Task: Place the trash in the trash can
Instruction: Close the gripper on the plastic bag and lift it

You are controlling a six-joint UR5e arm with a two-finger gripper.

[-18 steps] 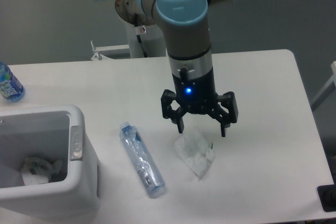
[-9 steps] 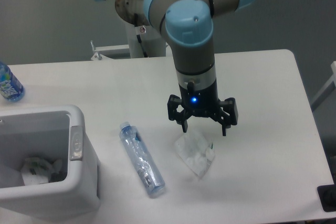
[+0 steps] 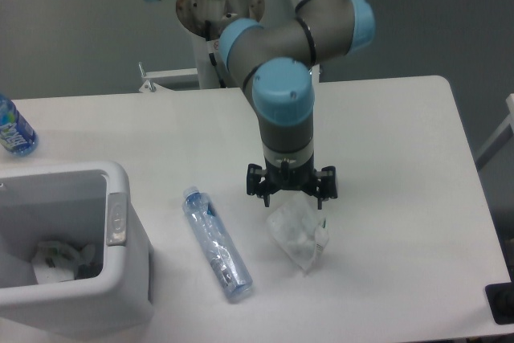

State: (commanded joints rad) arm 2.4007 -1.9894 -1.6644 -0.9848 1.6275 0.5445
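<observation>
A crumpled clear-whitish wrapper [image 3: 299, 234] lies on the white table, right of centre. My gripper [image 3: 293, 199] hangs directly over its upper edge, open, with a finger on each side and nothing gripped. A flattened clear bottle [image 3: 217, 244] with a bluish label lies to the left of the wrapper, pointing toward the front. The white trash can [image 3: 120, 279] stands at the front left, and some crumpled trash lies inside it.
An intact water bottle [image 3: 14, 128] with a blue label stands at the far left edge of the table [image 3: 401, 158]. The arm's base mount sits behind the table's back edge. A dark object [image 3: 502, 303] sits at the front right corner.
The gripper has come down toward the wrapper and its fingers have stayed just as wide open. The arm's wrist has turned. The wrapper and bottle lie where they were.
</observation>
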